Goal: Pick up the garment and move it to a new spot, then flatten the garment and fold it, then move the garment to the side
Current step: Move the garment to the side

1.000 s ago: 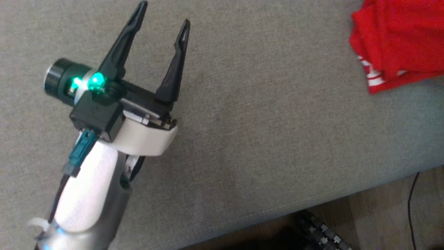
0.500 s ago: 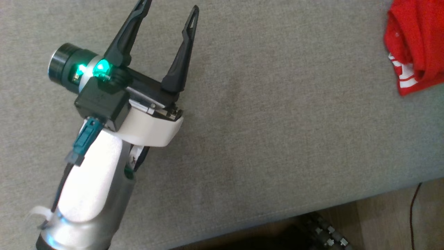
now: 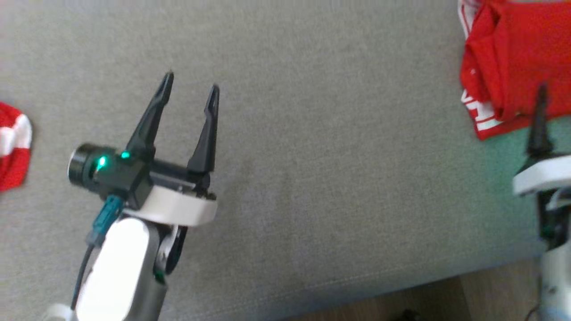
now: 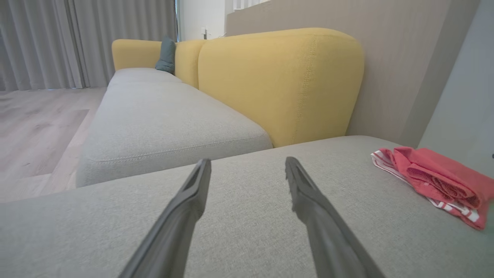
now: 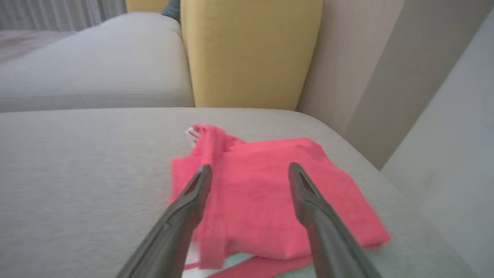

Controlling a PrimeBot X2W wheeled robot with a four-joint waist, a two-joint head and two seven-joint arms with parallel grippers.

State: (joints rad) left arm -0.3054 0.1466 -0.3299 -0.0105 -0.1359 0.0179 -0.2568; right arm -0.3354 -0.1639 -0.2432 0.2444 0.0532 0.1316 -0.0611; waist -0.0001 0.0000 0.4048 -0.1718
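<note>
The folded red garment (image 3: pixel 513 67) lies on the grey sofa seat (image 3: pixel 334 178). The right end effector (image 5: pixel 250 166) is wide open right by it, holding nothing. The left end effector (image 3: pixel 191 82) is wide open too, well apart.

We lose the garment (image 3: pixel 513 67), near the cushion's (image 3: pixel 312 156) right edge, past the head view's top and right. A red-and-white cloth (image 3: pixel 12 149) is cut off at left.
</note>
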